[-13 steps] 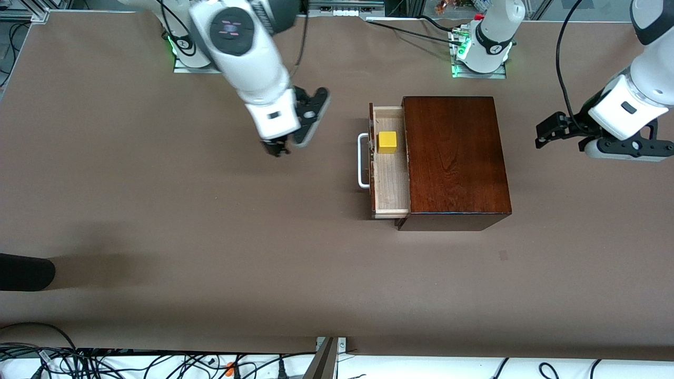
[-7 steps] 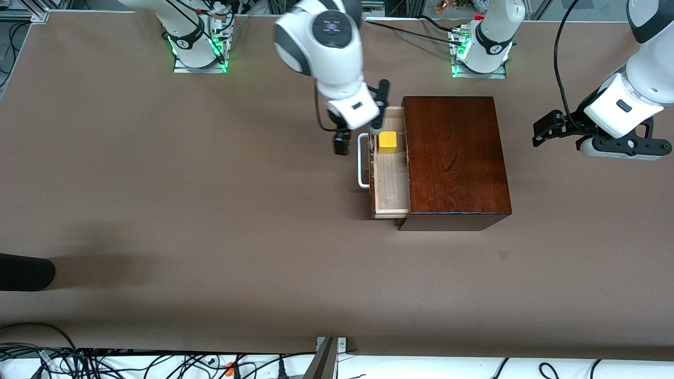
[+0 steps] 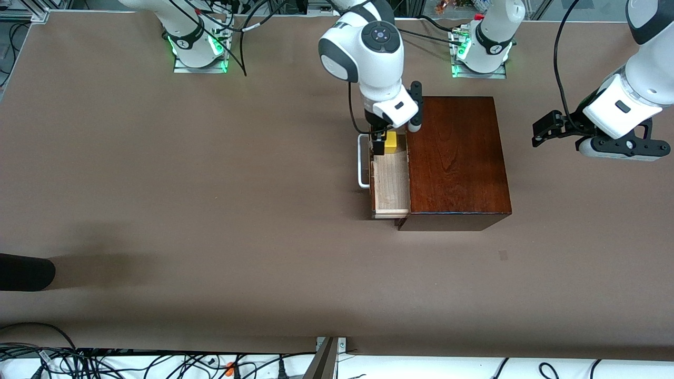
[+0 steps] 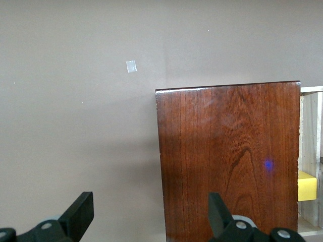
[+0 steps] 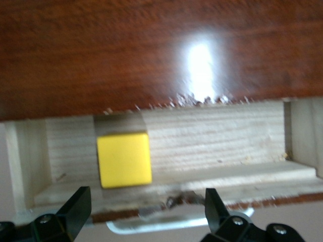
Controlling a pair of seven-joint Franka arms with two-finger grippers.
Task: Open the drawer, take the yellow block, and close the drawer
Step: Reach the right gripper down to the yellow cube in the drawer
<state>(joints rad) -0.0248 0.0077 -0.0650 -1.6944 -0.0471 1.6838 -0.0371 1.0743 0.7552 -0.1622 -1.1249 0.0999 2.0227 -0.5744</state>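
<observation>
The dark mahogany box [image 3: 453, 158] stands mid-table with its drawer [image 3: 392, 184] pulled out toward the right arm's end, white handle [image 3: 361, 163] outermost. The yellow block [image 3: 391, 142] sits in the tray's end farther from the front camera. My right gripper [image 3: 378, 143] is open over that end of the drawer, just above its front edge. In the right wrist view the block [image 5: 124, 160] lies in the tray a little ahead of the right gripper [image 5: 145, 212], nearer one finger. My left gripper [image 3: 616, 150] waits open above the table beside the box [image 4: 227, 161].
A black object [image 3: 26, 271] lies at the table edge at the right arm's end. Cables [image 3: 105, 363] run along the edge nearest the front camera. A small pale patch [image 4: 131, 66] marks the tabletop near the box.
My right arm has swung from over the bare table across to the drawer and now hangs over the block's end. The left arm has barely moved. The drawer and block have not moved.
</observation>
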